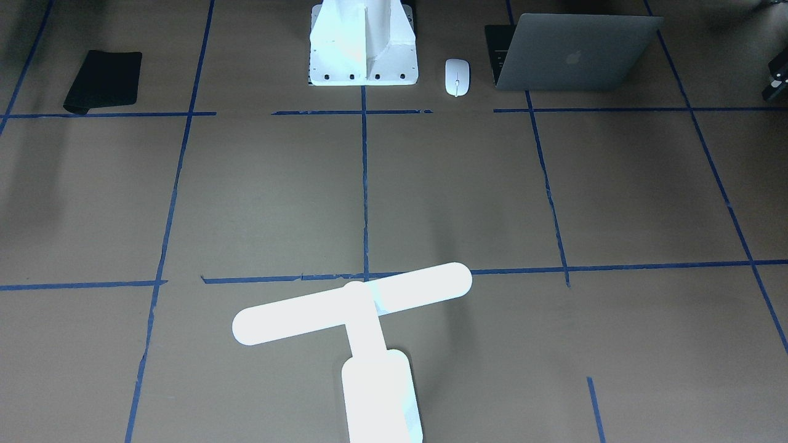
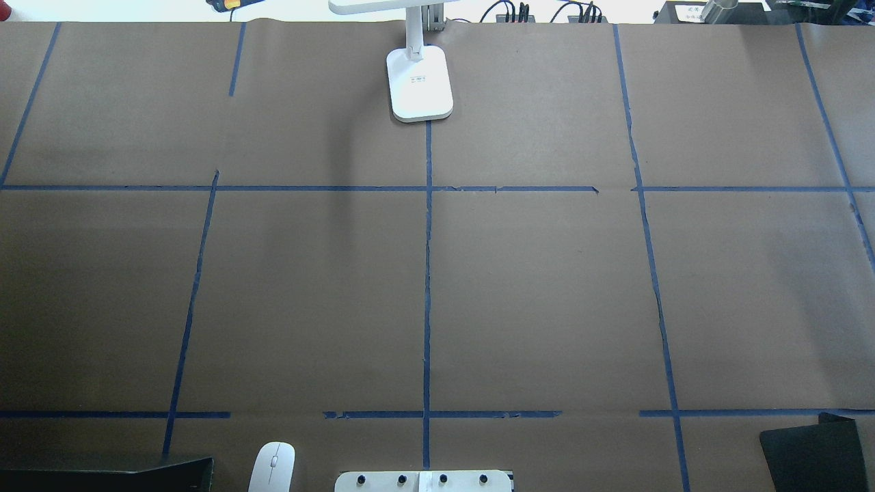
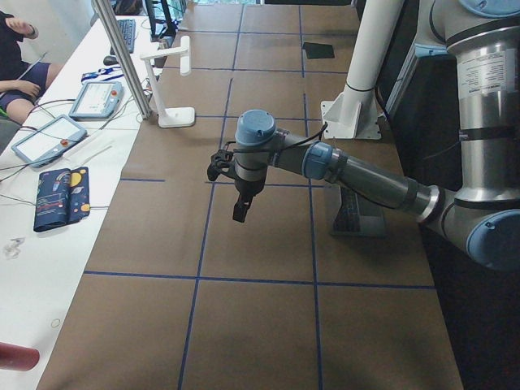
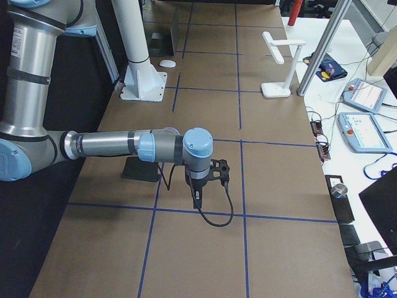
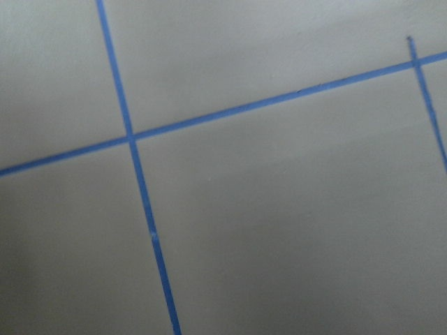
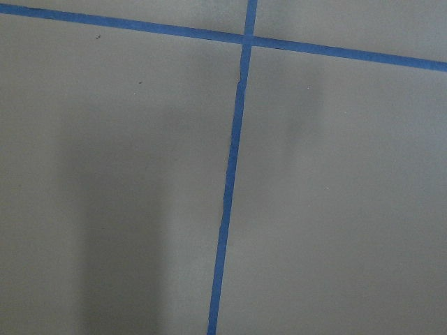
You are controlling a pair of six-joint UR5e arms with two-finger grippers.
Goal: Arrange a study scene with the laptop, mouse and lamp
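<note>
Well apart from left gripper (image 3: 240, 213), right gripper (image 4: 197, 200) — laptop (image 1: 572, 55), mouse (image 1: 457, 77), lamp (image 1: 351, 307)

The mouse (image 1: 457, 77) lies between the white pedestal (image 1: 363, 46) and the open laptop (image 1: 572, 55).

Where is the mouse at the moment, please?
In the front-facing view the mouse lies on the robot's left, at the robot-side edge of the table, between the pedestal and the laptop, touching neither.

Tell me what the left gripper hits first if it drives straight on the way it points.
The left gripper points down, so it would likely meet the brown paper-covered table first, near a blue tape crossing.
</note>
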